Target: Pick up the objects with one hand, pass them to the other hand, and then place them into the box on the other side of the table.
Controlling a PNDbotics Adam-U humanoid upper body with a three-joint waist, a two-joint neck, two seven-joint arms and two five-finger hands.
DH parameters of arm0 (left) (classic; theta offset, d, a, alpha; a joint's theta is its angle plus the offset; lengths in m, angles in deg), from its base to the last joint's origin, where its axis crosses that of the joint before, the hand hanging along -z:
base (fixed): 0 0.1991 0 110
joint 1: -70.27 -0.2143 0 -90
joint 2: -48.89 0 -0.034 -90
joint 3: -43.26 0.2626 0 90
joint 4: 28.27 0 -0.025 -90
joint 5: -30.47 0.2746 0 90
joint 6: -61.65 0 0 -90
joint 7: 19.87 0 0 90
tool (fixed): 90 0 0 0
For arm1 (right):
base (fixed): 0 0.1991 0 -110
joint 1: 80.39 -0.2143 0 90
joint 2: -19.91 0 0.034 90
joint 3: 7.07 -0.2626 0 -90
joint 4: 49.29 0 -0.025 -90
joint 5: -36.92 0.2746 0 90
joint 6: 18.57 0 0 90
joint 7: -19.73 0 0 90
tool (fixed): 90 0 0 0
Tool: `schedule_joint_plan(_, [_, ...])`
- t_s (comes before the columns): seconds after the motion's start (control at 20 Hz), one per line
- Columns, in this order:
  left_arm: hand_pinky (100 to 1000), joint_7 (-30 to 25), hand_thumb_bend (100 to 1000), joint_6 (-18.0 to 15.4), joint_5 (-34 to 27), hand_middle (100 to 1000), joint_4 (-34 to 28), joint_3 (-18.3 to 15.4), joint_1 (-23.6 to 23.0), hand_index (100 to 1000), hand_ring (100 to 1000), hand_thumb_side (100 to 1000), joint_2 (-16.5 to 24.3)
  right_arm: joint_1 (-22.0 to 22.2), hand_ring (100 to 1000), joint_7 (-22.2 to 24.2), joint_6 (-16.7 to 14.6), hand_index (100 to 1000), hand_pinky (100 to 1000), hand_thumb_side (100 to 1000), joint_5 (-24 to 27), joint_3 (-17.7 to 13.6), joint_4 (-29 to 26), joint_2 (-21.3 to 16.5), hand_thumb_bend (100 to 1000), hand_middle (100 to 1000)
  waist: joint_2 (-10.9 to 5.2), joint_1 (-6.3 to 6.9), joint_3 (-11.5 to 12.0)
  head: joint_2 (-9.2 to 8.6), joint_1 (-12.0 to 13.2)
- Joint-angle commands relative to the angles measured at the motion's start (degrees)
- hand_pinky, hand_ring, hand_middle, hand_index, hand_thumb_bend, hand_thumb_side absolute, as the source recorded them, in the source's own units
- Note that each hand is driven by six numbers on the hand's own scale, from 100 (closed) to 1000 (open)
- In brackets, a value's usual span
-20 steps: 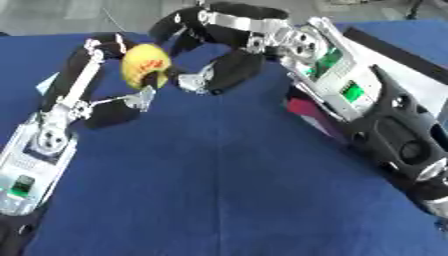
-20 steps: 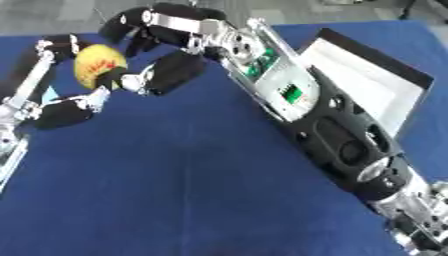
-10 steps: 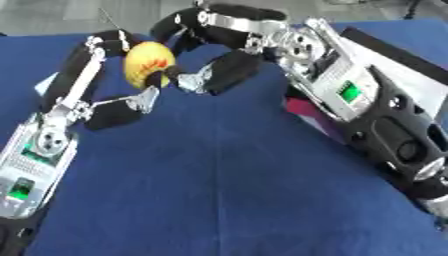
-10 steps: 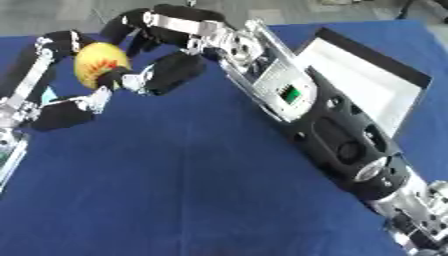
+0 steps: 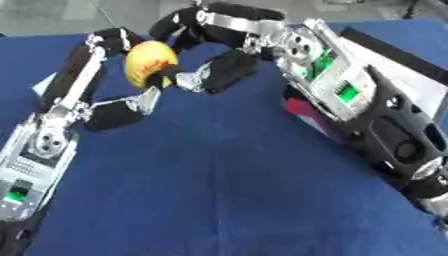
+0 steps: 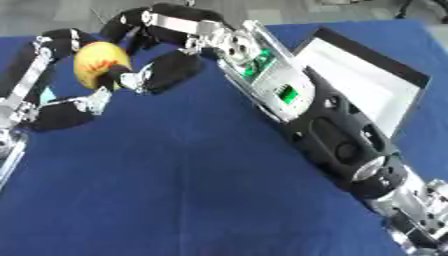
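This looks like a lab or a test room. A big table point(image 5: 201, 200) with a plain blue cloth fills most of the view. A white box with dark edges point(image 6: 367, 85) sits at the right. A bare grey floor point(image 5: 52, 15) shows at the far side.

Matt blue cloth on table point(image 5: 219, 190); smooth yellow fruit point(image 5: 149, 62); white box point(image 6: 367, 85) looks like card
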Motion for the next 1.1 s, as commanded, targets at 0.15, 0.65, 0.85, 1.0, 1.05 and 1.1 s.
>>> schedule_joint_plan(0.15, [767, -0.04, 100, -0.47, -0.79, 627, -1.48, -0.11, 1.37, 583, 711, 284, 0.13, -0.87, 813, -0.21, 0.13, 865, 900, 262, 0.13, -0.25, -0.48, -1.08, 128, 817, -1.43, -0.36, 0.03, -0.17, -0.35])
schedule_joint_plan(0.65, [767, 0.26, 100, -0.76, -0.58, 627, -1.79, 0.06, 1.63, 586, 711, 275, -0.36, -0.67, 711, 0.0, -0.57, 681, 892, 112, -0.46, -0.2, -0.49, -1.23, 100, 598, -1.4, -0.31, 0.01, -0.15, -0.53])
schedule_joint_plan(0.85, [767, 0.62, 100, -0.9, -0.41, 627, -1.94, 0.05, 1.77, 587, 710, 274, -0.66, -0.6, 669, 0.15, -1.35, 621, 887, 100, -1.14, -0.23, -0.52, -1.24, 100, 538, -1.44, -0.31, 0.05, -0.08, -0.74])
schedule_joint_plan(1.0, [766, 0.6, 100, -0.83, -0.57, 626, -1.94, 0.16, 1.73, 594, 709, 259, -0.85, -0.45, 658, -0.45, -1.47, 607, 885, 100, -0.72, -0.35, -0.45, -1.2, 100, 526, -1.43, -0.3, 0.04, -0.05, -0.84])
schedule_joint_plan(1.05, [766, 0.56, 100, -0.77, -0.62, 627, -1.88, 0.2, 1.69, 601, 709, 228, -0.89, -0.42, 652, -0.77, -1.42, 599, 883, 100, -0.4, -0.36, -0.45, -1.21, 100, 519, -1.43, -0.3, 0.02, -0.03, -0.85])
schedule_joint_plan(1.1, [765, 0.53, 100, -0.71, -0.63, 627, -1.8, 0.23, 1.66, 605, 709, 214, -0.92, -0.39, 648, -1.18, -1.34, 592, 882, 100, -0.01, -0.42, -0.49, -1.2, 100, 514, -1.42, -0.29, 0.0, -0.02, -0.89])
